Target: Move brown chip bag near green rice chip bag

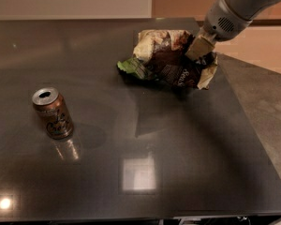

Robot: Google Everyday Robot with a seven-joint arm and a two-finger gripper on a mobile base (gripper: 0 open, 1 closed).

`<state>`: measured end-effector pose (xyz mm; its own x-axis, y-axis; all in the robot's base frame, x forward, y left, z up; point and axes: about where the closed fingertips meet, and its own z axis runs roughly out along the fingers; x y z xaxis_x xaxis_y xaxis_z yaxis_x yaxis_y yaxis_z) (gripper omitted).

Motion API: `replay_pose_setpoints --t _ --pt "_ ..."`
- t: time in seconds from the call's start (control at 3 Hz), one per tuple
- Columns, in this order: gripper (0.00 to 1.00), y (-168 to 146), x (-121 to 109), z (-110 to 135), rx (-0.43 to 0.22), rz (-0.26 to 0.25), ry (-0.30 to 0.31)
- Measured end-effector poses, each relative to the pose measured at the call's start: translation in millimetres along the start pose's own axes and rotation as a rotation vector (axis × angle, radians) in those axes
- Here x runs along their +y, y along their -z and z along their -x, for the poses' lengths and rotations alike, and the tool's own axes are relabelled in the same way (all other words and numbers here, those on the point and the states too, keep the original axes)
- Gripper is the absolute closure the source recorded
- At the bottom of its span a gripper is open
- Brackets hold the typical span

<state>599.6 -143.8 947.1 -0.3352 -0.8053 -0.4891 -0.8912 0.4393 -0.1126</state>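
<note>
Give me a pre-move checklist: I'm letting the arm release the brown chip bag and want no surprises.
1. Release: gripper is opening at the brown chip bag's right end: ok.
2. Target found: green rice chip bag peeks out at the brown bag's left edge: ok.
3. Nearness: the two bags overlap in view: ok.
4. Brown bag resting on the table: cannot tell.
5. Bystander: drink can upright, well left of both bags: ok.
</note>
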Motion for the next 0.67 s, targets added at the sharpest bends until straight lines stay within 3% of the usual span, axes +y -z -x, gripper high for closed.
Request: replay_pose_setpoints --t 0.33,0.67 --pt "0.35 -3.5 4.5 -5.8 -0.023 0.010 -0.054" --pt "0.12 -5.5 4.7 -4.8 -0.021 0.012 -0.051"
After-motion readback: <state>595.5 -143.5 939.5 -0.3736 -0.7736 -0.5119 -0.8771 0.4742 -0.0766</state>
